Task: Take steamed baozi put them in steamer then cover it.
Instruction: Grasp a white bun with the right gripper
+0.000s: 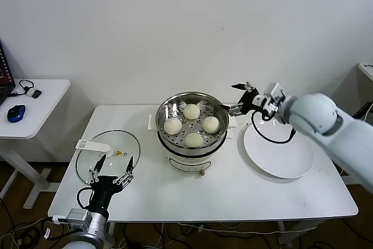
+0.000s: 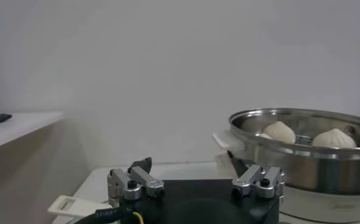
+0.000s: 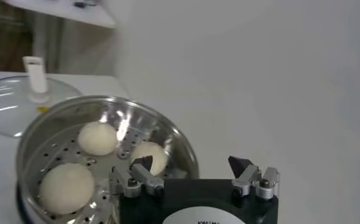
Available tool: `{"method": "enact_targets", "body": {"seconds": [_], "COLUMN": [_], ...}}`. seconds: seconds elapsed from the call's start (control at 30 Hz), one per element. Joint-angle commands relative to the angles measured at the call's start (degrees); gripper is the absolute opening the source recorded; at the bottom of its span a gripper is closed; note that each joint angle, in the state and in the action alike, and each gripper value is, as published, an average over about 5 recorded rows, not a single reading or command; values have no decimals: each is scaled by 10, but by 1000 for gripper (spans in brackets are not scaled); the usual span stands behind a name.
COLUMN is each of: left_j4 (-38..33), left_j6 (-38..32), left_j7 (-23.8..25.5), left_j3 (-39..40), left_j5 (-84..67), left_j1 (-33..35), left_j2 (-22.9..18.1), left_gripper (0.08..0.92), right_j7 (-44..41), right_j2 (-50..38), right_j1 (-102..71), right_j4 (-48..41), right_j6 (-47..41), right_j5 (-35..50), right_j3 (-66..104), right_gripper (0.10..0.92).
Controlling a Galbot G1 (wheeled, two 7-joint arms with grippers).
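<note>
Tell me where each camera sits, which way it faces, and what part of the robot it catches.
Head view: up on the head, looking forward and down at the white table; shows both arms, left gripper over the round clear glass cover, right gripper beside the shiny steel steamer.
Left wrist view: low by the table, facing the steamer side-on; open left gripper shows.
Right wrist view: above the steamer, looking down at the round white baozi; open right gripper shows.
All three views share the steamer.

White rounded right arm point(image 1: 326, 118), black cable loop, black hands w/ silver finger mounts point(image 2: 134, 184)
</note>
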Motion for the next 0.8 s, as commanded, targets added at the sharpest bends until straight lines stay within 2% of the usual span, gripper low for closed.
{"method": "enact_targets", "body": {"seconds": [0.03, 0.3, 0.53, 0.8], "left_j4": [-7, -17, -18, -22], "left_j6": [-4, -8, -13, -10], "left_j7": [3, 13, 15, 20], "left_j3": [27, 36, 46, 55], "left_j5": [10, 15, 15, 16], "left_j1": [4, 17, 26, 25], "left_j2": [-4, -9, -7, -6], "left_gripper": [823, 823, 823, 823], "right_j7": [-208, -288, -309, -322], "right_j2": [90, 211, 311, 375], "right_j1": [395, 468, 459, 414], "right_j4": [-182, -291, -392, -446], "right_j6": [58, 111, 117, 124], "right_j5": [43, 39, 71, 86], "right_j3": [-402, -538, -556, -546], "right_gripper": [823, 823, 823, 823]}}
